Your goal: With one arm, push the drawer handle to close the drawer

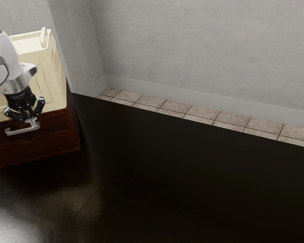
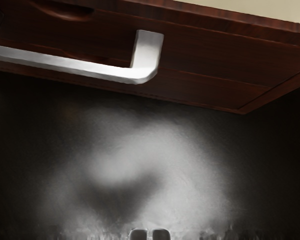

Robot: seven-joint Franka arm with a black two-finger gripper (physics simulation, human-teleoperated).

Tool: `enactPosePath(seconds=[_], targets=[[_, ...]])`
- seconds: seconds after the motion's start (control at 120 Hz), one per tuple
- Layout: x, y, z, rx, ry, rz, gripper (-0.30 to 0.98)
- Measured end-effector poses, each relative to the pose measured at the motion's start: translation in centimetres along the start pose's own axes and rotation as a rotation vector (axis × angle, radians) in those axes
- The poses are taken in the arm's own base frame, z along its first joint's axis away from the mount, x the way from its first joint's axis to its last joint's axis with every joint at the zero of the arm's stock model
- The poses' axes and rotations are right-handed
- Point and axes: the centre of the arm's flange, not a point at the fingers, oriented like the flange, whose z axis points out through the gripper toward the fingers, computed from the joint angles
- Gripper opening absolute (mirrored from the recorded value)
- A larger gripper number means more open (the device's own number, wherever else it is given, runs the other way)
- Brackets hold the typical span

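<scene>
Drawer handle (image 1: 21, 131), a silvery bar, juts from the dark red-brown cabinet (image 1: 38, 144) at the left of the exterior frame and crosses the upper left of the wrist frame. The black gripper (image 1: 30, 121) points down by it, jaws closed with their tips side by side; whether they touch the bar, one cannot tell. Atop the cabinet stands a cream bin (image 1: 54, 83), while grey wall (image 1: 192, 45) and speckled tiles (image 1: 178, 107) run along the upper right.
</scene>
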Motion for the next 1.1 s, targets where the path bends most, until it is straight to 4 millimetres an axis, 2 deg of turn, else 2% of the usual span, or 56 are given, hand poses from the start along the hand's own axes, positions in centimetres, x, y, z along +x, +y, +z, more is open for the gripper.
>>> enactPosePath(seconds=[0.083, 0.175, 0.217, 0.267, 0.367, 0.542, 0.808, 1.1], targets=[[-0.9, 0.4, -2.6, -0.022, -0.024, 0.045, -0.1], [-3.3, 3.6, -5.1, -0.029, -0.051, 0.153, -0.08], [-4.5, 4.6, -5.8, -0.028, -0.069, 0.197, 0.01], [-5.4, 4.8, -6.4, -0.027, -0.096, 0.227, 0.13], [-6.3, 5.1, -8.0, -0.029, -0.144, 0.261, 0.33], [-6.6, 5.1, -10.9, -0.024, -0.186, 0.317, 0.53], [-6.9, 5.5, -12.0, 0.032, -0.122, 0.54, 0.64], [-6.5, 5.8, -11.2, 0.047, -0.067, 0.751, 0.68]])
